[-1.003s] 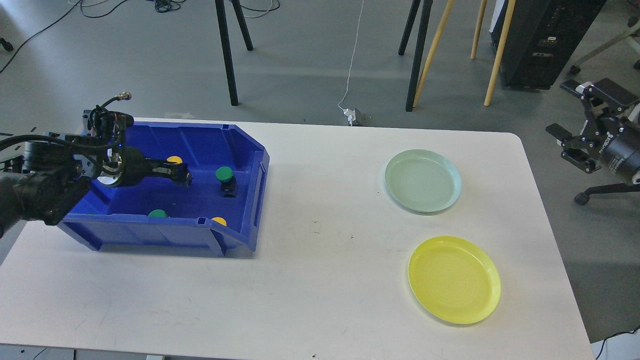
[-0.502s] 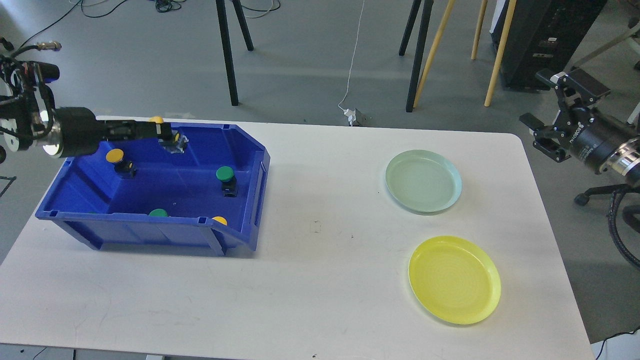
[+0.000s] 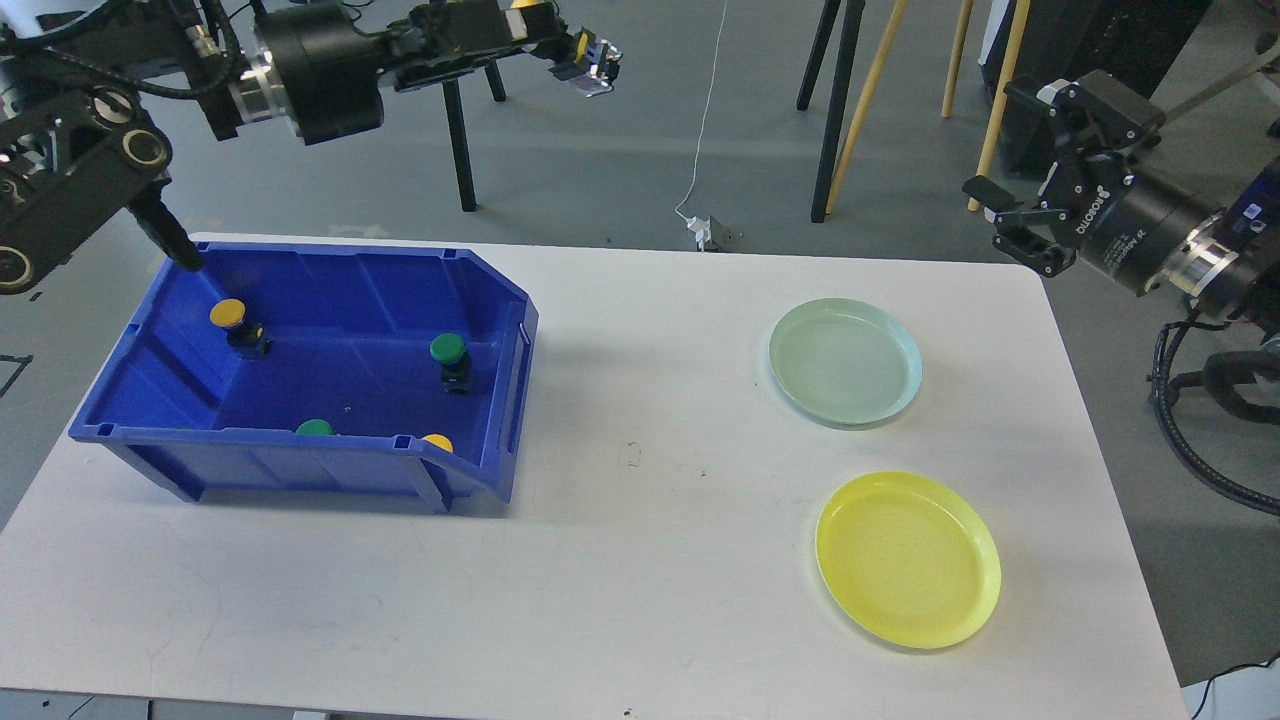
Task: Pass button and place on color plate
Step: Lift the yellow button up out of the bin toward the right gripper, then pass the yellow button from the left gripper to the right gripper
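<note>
- The left gripper [image 3: 560,35] is hanging high above the blue bin [image 3: 480,275], up beyond its far wall, jaws clamped on a yellow button [image 3: 585,48] whose yellow cap is just peeking out.
- The right gripper [image 3: 1010,215] is waiting out past the worktop [image 3: 640,560], well to the right of the bin, jaws standing apart and holding nothing.
- Risk, as I'm reading it: the handover is happening in mid-air, so if the left jaws let go before the right ones are closing, the button is dropping to the floor or bouncing off the worktop.
- The button is small too, so the two grippers could be knocking fingers at the pass.
- A wrong plate is the other trap: yellow should be going to the yellow plate [image 3: 908,560], not the pale green plate [image 3: 845,360].
- Inside the bin: a loose yellow button [image 3: 230,318] near the left wall, a green button [image 3: 450,355] toward the right, another green one [image 3: 315,428] and another yellow one [image 3: 437,441] peeking over the near wall.
- Both plates, right of the bin, are sitting empty.
</note>
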Robot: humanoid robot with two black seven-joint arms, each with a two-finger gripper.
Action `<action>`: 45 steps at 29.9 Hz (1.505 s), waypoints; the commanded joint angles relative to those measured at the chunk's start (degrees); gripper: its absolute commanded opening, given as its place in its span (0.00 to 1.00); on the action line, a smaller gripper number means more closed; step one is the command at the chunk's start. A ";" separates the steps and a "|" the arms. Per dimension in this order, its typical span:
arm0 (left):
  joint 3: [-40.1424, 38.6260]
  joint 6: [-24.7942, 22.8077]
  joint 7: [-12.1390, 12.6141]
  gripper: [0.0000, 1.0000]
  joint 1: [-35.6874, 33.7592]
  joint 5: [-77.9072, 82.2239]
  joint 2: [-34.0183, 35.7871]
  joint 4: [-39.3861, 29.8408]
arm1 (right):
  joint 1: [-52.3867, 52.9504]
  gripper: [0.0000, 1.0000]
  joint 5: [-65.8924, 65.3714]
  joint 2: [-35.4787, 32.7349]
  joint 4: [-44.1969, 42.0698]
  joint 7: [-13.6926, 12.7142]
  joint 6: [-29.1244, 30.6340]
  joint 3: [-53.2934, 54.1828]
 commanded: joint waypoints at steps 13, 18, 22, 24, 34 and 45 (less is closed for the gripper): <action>1.41 22.30 0.00 0.33 1.57 16.48 -8.73 -4.04 | 0.14 0.98 7.10 -2.16 11.98 -2.85 3.48 -0.01; 2.20 26.62 0.00 0.33 2.53 17.45 -10.40 -4.13 | 0.14 0.98 7.97 -2.07 13.56 -2.76 3.13 0.96; 2.73 27.59 0.00 0.33 3.15 17.36 -10.66 -4.13 | 0.32 0.98 9.91 -2.42 15.14 -2.85 3.13 2.19; 2.90 27.77 0.00 0.33 3.68 17.45 -10.75 -4.13 | 0.49 0.98 10.70 -2.42 15.50 -2.85 3.04 2.80; 2.90 31.28 0.00 0.33 3.68 17.71 -10.84 -6.59 | 1.46 0.99 11.23 -0.93 15.67 -2.94 1.90 2.98; 2.90 31.90 0.00 0.33 3.24 21.31 -11.01 -8.09 | 4.53 0.99 11.23 2.94 15.59 -2.94 1.11 2.89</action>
